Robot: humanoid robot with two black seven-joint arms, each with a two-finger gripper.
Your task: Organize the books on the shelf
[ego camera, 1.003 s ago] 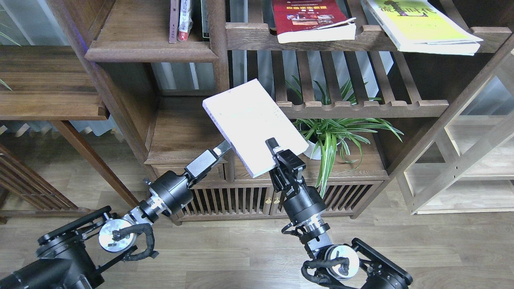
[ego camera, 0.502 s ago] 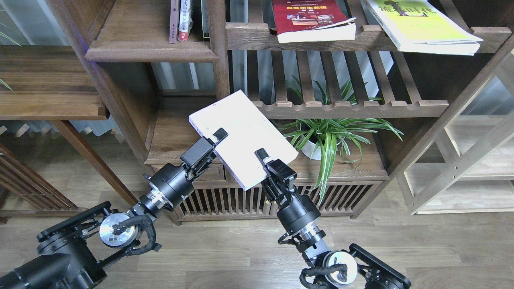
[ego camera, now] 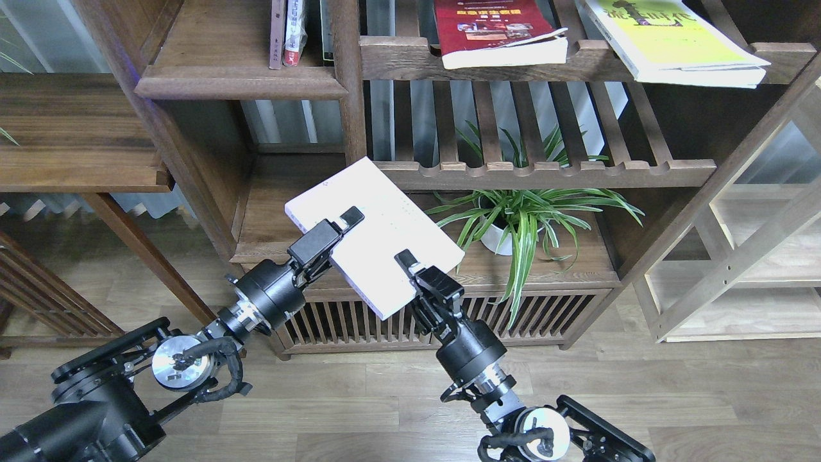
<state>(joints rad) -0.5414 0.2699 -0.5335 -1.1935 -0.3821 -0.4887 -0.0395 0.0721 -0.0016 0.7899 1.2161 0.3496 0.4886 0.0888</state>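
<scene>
A pale lavender-white book (ego camera: 372,232) hangs tilted in the air before the cabinet, held by my right arm. My left gripper (ego camera: 346,221) is open at its left edge, and my right gripper (ego camera: 406,262) is shut on its lower right edge. The dark-red book (ego camera: 497,32) lies flat on the slatted rack at the top middle. A yellow-green book (ego camera: 673,38) lies on the same rack at the top right, overhanging the rail. The solid dark-brown shelf (ego camera: 240,80) at the upper left holds a few upright thin books (ego camera: 288,32).
A potted spider plant (ego camera: 523,215) stands on the cabinet top right of the held book. A second slatted rack (ego camera: 545,172) runs just behind the book. A pale unfinished rack (ego camera: 737,269) stands at right, a dark side table (ego camera: 77,135) at left.
The held book has come down and to the left, away from the slatted rack. My left gripper, earlier under the book's left edge, now reaches over it. My right arm drew back toward me.
</scene>
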